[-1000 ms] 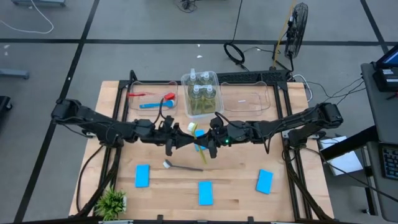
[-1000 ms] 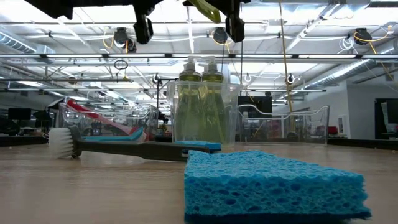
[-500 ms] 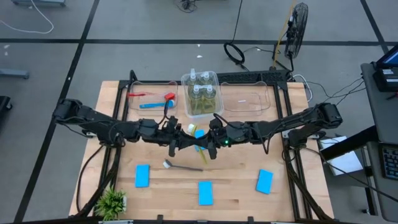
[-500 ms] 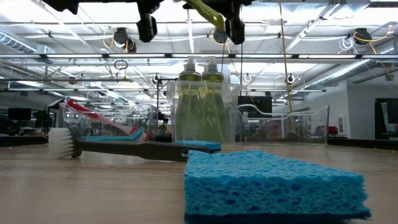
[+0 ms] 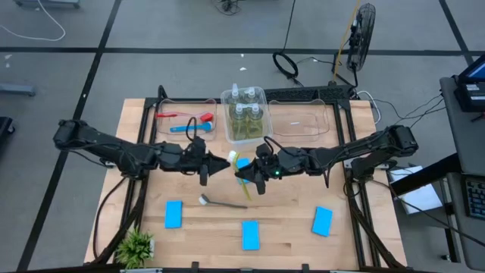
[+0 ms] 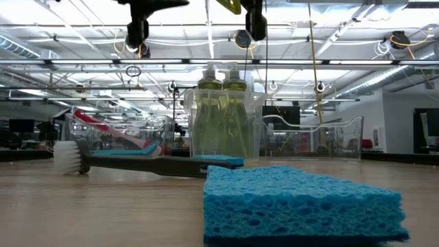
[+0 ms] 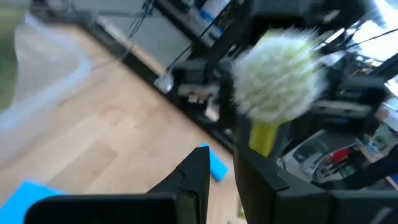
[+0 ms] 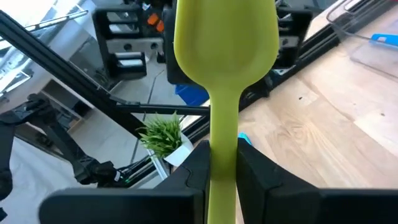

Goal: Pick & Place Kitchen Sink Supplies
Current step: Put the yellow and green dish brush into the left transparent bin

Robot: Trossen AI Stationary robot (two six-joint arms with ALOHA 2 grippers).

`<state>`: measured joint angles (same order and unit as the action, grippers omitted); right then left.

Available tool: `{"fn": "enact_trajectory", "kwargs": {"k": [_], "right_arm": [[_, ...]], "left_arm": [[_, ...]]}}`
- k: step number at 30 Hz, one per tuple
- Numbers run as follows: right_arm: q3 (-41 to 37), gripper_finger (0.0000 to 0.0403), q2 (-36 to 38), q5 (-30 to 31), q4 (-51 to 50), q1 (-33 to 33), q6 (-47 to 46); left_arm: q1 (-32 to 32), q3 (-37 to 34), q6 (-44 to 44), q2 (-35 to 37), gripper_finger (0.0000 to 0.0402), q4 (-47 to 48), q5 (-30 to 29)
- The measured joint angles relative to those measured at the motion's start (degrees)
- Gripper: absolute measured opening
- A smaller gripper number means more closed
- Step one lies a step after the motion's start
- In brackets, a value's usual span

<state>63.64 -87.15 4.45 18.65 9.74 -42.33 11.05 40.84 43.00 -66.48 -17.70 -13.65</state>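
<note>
A yellow-green brush (image 5: 236,168) with a white bristle head (image 7: 277,74) hangs in the air over the table's middle, in my right gripper (image 5: 247,180), which is shut on it. My left gripper (image 5: 206,168) is just to the left of the brush head, open by a narrow gap and holding nothing. A grey brush (image 5: 221,203) lies flat on the table nearer the front. Several blue sponges (image 5: 173,214) (image 5: 250,234) (image 5: 322,221) (image 5: 242,161) lie flat on the wood. The bottles (image 5: 245,114) stand in the middle bin. Red and blue brushes (image 5: 186,121) lie in the left bin. My right gripper pinches the yellow-green brush between its two fingers on the handle (image 8: 224,146), just behind the paddle-shaped head. The fingers (image 8: 255,171) come roughly level from the table's right. The brush is lifted clear of the table, its head end reaching out toward the left gripper.
Three clear bins sit along the far edge; the right one (image 5: 297,121) holds nothing that I can see. A small green plant (image 5: 136,246) stands at the near-left corner. In the low view a sponge (image 6: 302,202) lies close to the camera, with the grey brush (image 6: 137,163) behind it.
My left gripper has drawn back toward the table's left, away from the yellow-green brush. The brush stays aloft in the right gripper, which has kept nearly still.
</note>
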Motion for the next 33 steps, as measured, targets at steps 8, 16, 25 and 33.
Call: {"fn": "enact_trajectory", "kwargs": {"k": [8, 16, 25, 33], "right_arm": [[-0.02, 0.0038, 0.0, 0.1, -0.03, -0.28, 0.2], [0.0, 0.0038, 0.02, 0.12, 0.58, -0.31, 0.22], [-0.04, 0.0038, -0.01, -0.52, 0.37, -0.27, 0.99], [-0.07, 0.0038, -0.13, 0.75, 0.17, -0.49, 0.79]], "left_arm": [[-0.93, -0.09, 0.38, -2.97, 0.0077, -7.98, 4.91], [-1.3, -0.09, 1.25, -3.34, 0.0129, -9.88, 4.63], [0.12, -0.11, 2.58, -3.84, 0.0187, -8.93, 5.22], [1.15, -0.04, 2.11, -3.17, 0.0183, -7.18, 9.55]]}}
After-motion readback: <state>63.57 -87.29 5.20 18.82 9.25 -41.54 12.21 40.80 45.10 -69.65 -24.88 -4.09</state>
